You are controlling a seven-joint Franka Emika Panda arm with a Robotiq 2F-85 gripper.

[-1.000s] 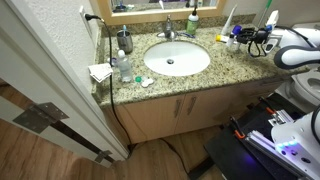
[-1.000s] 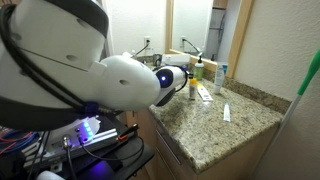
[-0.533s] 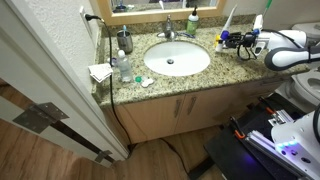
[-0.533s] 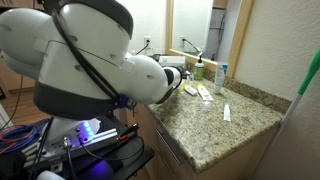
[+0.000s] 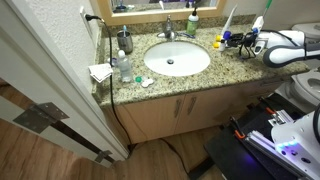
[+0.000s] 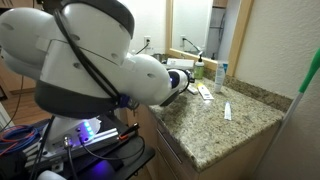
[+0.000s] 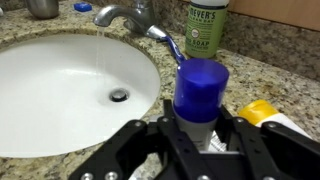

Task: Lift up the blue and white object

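Fingers [image 7: 172,136] closed on blue and white object [image 7: 201,88], sink [image 7: 50,90] beside, soap bottle [image 7: 206,25] and faucet [image 7: 125,14] behind

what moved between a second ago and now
The gripper swung in over the counter toward the sink, then kept lowering over the last half second. Its jaws now flank the blue and white object; a firm grip cannot be confirmed. The sink, faucet and soap bottle stayed put.

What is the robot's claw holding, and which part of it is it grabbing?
The gripper looks shut on the blue and white object, pinching its white lower part, below the blue top, from both sides.
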